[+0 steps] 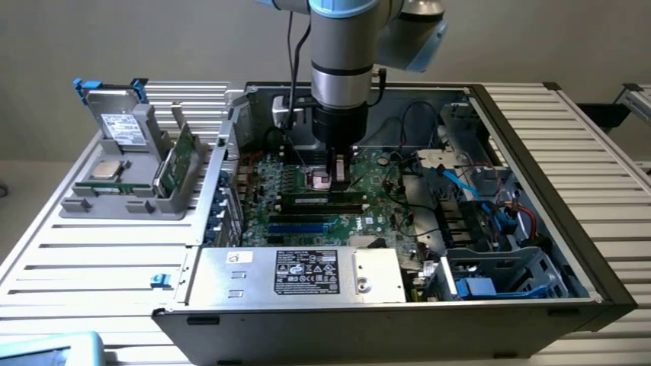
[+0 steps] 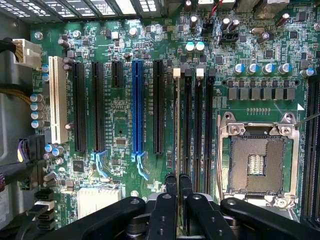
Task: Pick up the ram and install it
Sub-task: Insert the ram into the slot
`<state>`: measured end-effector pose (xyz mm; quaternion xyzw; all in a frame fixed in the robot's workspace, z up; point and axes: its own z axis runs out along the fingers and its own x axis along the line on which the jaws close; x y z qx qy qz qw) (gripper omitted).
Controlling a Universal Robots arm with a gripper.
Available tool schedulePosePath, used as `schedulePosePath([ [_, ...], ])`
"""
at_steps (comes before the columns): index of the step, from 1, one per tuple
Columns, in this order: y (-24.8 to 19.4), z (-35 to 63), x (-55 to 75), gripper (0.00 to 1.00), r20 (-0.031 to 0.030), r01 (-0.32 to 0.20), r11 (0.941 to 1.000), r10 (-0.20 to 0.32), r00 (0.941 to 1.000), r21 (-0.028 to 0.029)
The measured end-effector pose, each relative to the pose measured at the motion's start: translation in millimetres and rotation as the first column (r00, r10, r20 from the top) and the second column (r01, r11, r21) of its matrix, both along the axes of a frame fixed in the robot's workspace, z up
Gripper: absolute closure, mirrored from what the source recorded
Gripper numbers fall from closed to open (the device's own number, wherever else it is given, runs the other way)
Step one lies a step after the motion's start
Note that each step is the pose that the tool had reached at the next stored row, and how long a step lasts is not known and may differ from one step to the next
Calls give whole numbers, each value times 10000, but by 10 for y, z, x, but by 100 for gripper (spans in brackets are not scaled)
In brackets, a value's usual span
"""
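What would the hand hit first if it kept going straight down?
Likely the row of memory slots on the motherboard: the hand, shut on the ram, points straight at them. The gap is unclear.

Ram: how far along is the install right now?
Done: the pick-up. The ram is pinched edge-on in the gripper, down inside the computer case. In hand: it is lined up along the memory slot farthest from the processor socket, next to the other memory slots. Left: seating and release; whether it has clicked home cannot be told.
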<state>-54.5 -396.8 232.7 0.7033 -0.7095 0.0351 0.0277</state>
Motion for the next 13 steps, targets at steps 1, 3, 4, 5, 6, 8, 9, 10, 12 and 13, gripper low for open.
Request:
schedulePosePath([
  [1, -2, -1, 0, 86, 1, 2, 10000, -2, 10000, 1],
  [3, -3, 0, 0, 86, -1, 16, 10000, -16, 10000, -1],
  [4, -3, 0, 1, 86, -1, 24, 10000, -24, 10000, -2],
  [5, -3, 1, 0, 86, -2, 38, 10000, -38, 10000, -4],
  [6, -3, 1, 0, 86, -2, 60, 10000, -60, 10000, -4],
  [8, -7, 0, 0, 86, -1, 66, 10000, -66, 10000, -1],
  [9, -10, 0, 1, 86, -1, 66, 10000, -66, 10000, -2],
  [10, -11, 0, 3, 86, -2, 71, 10000, -71, 10000, -2],
  [12, -11, 0, 3, 86, -3, 80, 10000, -80, 10000, -4],
  [13, -11, 0, 3, 86, -3, 80, 10000, -80, 10000, -4],
])
